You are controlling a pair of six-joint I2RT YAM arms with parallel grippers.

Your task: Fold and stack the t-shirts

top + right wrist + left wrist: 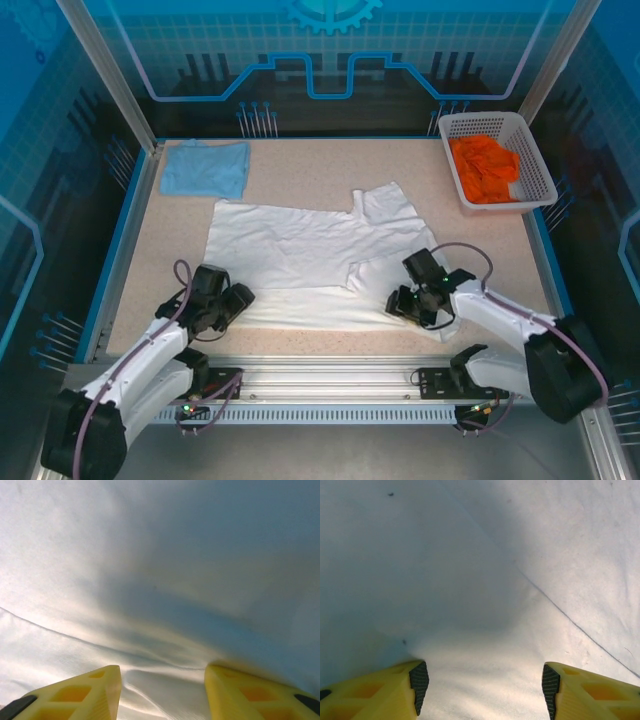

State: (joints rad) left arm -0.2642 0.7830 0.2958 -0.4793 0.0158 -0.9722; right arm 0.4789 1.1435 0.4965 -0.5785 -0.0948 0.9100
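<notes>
Two robot arms reach onto a big white shirt point(300, 250) on the worktop point(330, 165).
From above, the white shirt lies spread out in the middle, and the blue shirt point(205, 168) lies in the far left corner. The left gripper point(238, 300) is at the white shirt's near left edge and the right gripper point(405, 303) at its near right edge. In the left wrist view, the jaws stand apart over white cloth. In the right wrist view, the jaws stand apart with a soft fold between them.
</notes>
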